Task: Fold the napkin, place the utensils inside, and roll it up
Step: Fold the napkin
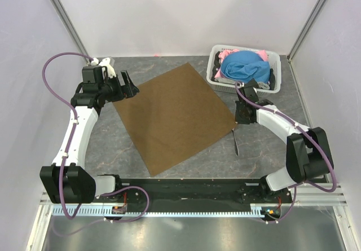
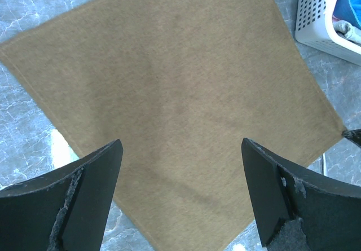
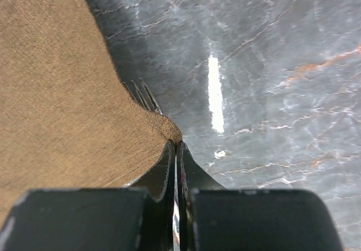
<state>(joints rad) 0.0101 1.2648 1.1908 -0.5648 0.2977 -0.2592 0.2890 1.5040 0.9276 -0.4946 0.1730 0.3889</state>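
The brown napkin (image 1: 172,115) lies flat on the table as a diamond; it fills the left wrist view (image 2: 180,76). My right gripper (image 1: 236,125) is shut on the napkin's right corner (image 3: 169,128), holding it slightly raised. The silver fork (image 1: 236,141) lies on the table just under that corner; its tines (image 3: 144,96) stick out past the cloth edge. My left gripper (image 1: 128,86) is open and empty, hovering over the napkin's left corner, with the cloth seen between its fingers (image 2: 96,172).
A white basket (image 1: 242,47) with blue and pink clothes stands at the back right, just behind my right arm; its corner shows in the left wrist view (image 2: 321,25). White walls enclose the marbled grey table (image 1: 113,149).
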